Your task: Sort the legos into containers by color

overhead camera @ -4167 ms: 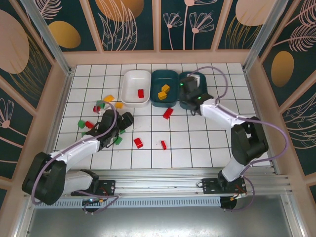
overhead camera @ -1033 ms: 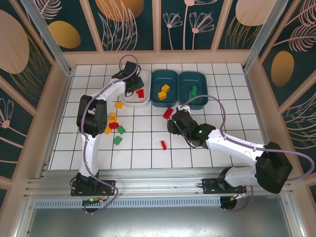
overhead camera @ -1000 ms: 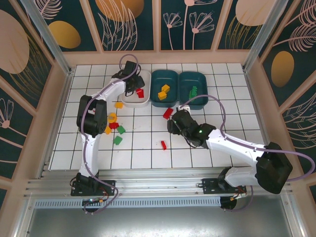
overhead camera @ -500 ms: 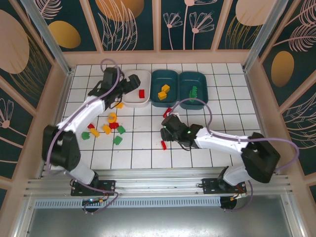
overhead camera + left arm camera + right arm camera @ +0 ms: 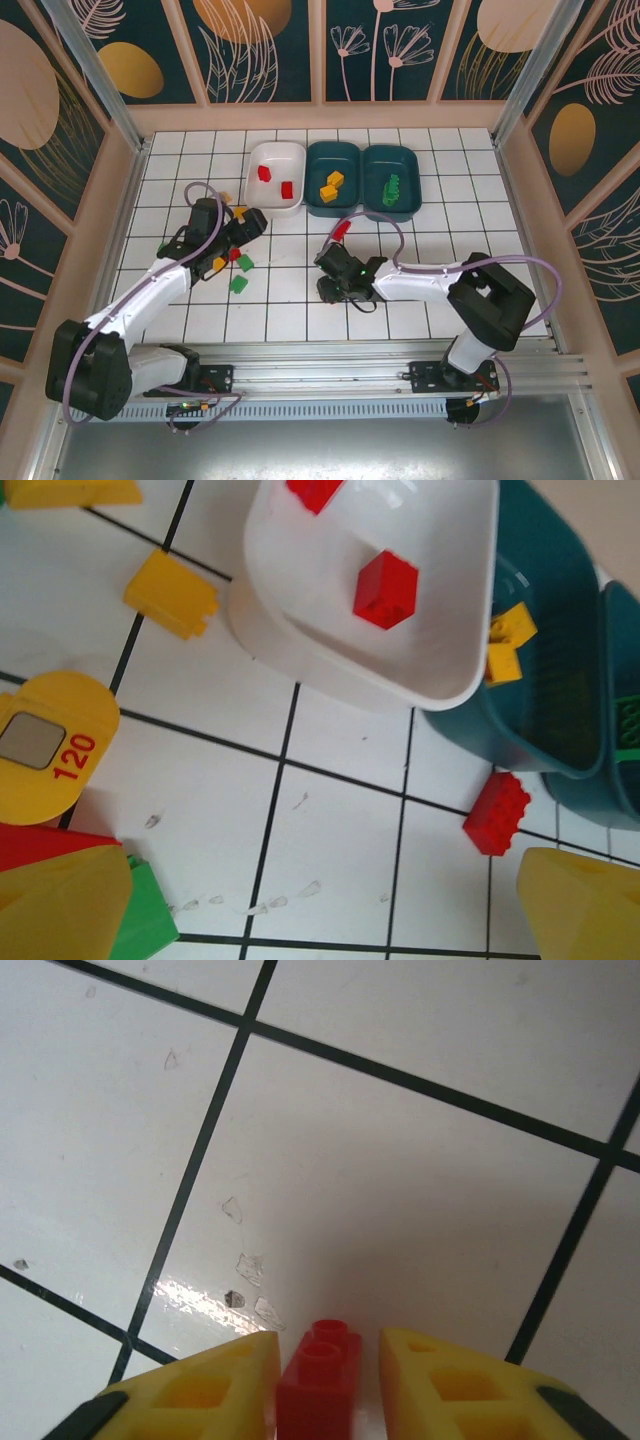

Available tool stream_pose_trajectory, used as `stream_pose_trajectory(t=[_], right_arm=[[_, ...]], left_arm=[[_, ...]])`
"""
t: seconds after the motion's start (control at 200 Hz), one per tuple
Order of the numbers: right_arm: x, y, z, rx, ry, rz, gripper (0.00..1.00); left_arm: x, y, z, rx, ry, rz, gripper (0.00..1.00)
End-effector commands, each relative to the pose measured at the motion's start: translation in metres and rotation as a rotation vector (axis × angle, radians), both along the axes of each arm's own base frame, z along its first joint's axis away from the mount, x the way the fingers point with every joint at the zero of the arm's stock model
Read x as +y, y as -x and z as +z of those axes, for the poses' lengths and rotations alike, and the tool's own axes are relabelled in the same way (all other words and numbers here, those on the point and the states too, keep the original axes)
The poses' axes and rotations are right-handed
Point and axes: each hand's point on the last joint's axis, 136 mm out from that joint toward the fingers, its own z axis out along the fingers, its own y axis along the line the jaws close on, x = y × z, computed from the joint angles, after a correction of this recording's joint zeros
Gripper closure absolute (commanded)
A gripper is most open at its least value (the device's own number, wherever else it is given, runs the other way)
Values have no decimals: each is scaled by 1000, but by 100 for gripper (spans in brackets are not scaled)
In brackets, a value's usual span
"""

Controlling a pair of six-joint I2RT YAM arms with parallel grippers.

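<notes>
My right gripper straddles a small red lego on the floor tiles. Its left finger touches the lego and a thin gap shows at the right finger. In the top view that gripper sits front of centre. My left gripper is wide open and holds nothing. It hovers beside a cluster of red, yellow and green legos. The white container holds two red legos. The middle teal container holds yellow legos. The right teal container holds green legos.
A loose red lego lies just in front of the middle teal container. A yellow lego rests left of the white container, and a rounded yellow piece marked 120 lies nearer. The tiled floor is walled on three sides.
My left gripper left the white container, opened wide and swung back toward the cluster; a second red lego now lies in that container. My right gripper came forward over the red lego and narrowed around it.
</notes>
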Motion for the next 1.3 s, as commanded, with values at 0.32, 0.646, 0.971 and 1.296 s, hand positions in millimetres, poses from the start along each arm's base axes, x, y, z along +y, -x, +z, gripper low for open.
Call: stream_pose_trajectory(t=[0.32,0.646,0.971,1.296], right_arm=[[52,-85,123,-375,-192,-33,87],[84,-230,136,-595,-145,-159,81],[125,-281,105,-512,-150,-97,70],[127,-256,152,-582,-146,-67,46]], left_arm=[[51,17,6,-57,-115,211,1],[82,43,-16,-19,-174,335,1],[74,44,-33,40,-173,294,1],[79,43,-50,114,-200,334,2]])
